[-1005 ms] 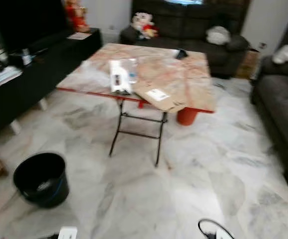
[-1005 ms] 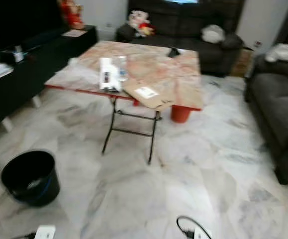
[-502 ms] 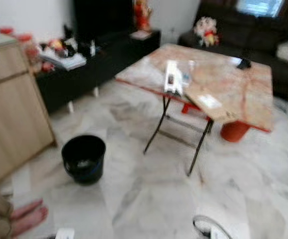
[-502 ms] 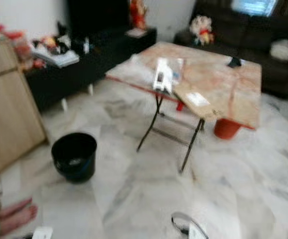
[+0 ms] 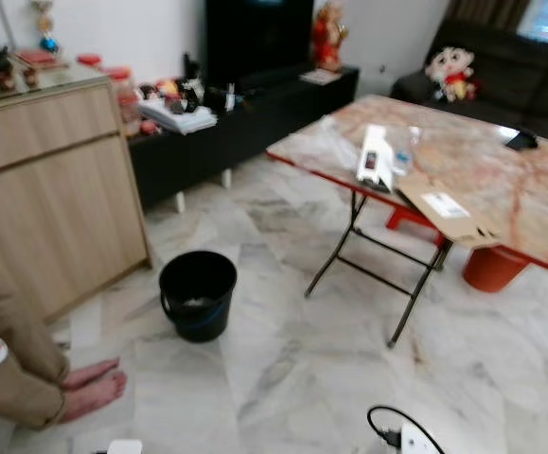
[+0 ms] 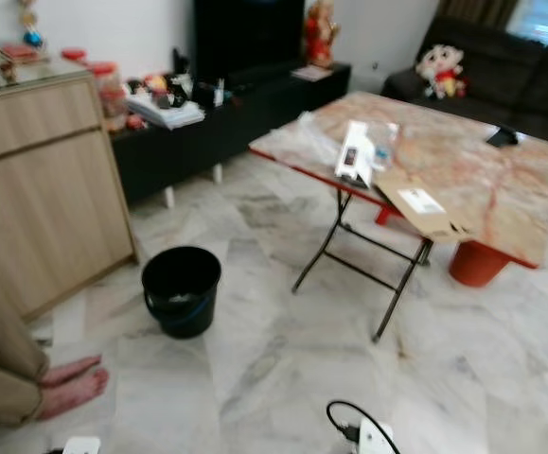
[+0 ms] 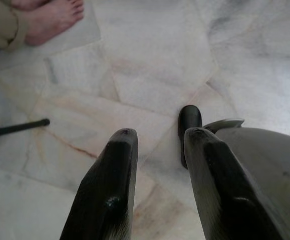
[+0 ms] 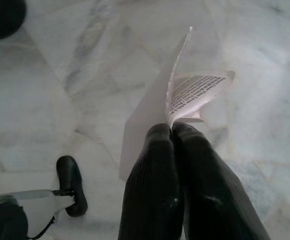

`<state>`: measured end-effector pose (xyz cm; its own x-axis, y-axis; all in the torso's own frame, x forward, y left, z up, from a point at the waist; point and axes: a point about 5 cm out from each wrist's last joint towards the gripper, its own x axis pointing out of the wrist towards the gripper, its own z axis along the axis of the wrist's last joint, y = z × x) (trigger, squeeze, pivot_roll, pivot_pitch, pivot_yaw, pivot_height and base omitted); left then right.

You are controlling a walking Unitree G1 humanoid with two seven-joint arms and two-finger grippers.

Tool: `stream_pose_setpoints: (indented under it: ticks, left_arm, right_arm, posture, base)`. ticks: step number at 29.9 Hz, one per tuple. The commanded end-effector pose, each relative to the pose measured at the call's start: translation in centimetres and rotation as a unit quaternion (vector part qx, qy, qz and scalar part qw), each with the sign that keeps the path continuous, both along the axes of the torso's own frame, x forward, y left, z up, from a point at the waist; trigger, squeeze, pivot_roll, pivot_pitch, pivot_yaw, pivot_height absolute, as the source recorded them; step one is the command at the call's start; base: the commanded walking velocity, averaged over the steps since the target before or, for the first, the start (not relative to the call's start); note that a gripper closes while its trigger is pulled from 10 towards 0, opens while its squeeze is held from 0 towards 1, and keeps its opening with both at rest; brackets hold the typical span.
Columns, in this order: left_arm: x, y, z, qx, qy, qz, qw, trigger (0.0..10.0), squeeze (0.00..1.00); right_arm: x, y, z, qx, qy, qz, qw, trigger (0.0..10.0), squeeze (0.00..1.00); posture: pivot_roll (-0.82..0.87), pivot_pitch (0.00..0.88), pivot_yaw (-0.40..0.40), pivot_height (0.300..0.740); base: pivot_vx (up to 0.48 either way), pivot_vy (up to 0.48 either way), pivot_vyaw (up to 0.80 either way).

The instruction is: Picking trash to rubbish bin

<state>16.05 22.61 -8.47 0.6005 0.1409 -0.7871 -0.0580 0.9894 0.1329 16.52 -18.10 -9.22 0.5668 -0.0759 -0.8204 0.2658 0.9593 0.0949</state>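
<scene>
Pinching a folded sheet of printed paper (image 8: 180, 95) between its fully closed fingers, the right claw (image 8: 172, 129) is hanging low over the marble floor (image 8: 74, 60), apparently carrying this piece of trash toward disposal. The left claw (image 7: 157, 135) is pointing down at the floor with its fingers parted and nothing between them. The black bin (image 5: 198, 293) is standing on the floor ahead, near the wooden cabinet (image 5: 56, 180) and left of the folding worktop (image 5: 482, 180), which is bearing a white box (image 5: 376, 159) and flattened cardboard (image 5: 449, 210). A person's bare feet (image 5: 92, 388) are resting on the floor close by.
</scene>
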Motion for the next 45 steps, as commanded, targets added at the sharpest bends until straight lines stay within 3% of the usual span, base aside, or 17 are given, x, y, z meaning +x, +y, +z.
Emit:
stream_pose_setpoints:
  ticks: [1, 35, 45]
  left_arm:
    - [0.18, -0.23, 0.02, 0.003, -0.002, -0.003, 1.0, 10.0, 0.0]
    - [0.51, -0.25, 0.2, 0.007, -0.011, 0.001, 1.0, 10.0, 0.0]
    - [0.42, -0.34, 0.15, 0.006, -0.011, 0.004, 1.0, 10.0, 0.0]
  right_arm:
    - [0.39, -0.31, 0.22, -0.004, -0.008, 0.001, 1.0, 10.0, 0.0]
    - [0.36, -0.32, 0.21, -0.003, -0.009, -0.006, 1.0, 10.0, 0.0]
    - [0.47, -0.19, 0.24, -0.007, -0.009, 0.006, 1.0, 10.0, 0.0]
  posture:
    - [0.14, 0.0, -0.078, 0.74]
    - [0.15, 0.0, -0.086, 0.74]
    - [0.15, 0.004, -0.09, 0.74]
  base:
    - [0.289, 0.0, 0.0]
    - [0.345, 0.0, 0.0]
    - [0.349, 0.0, 0.59]
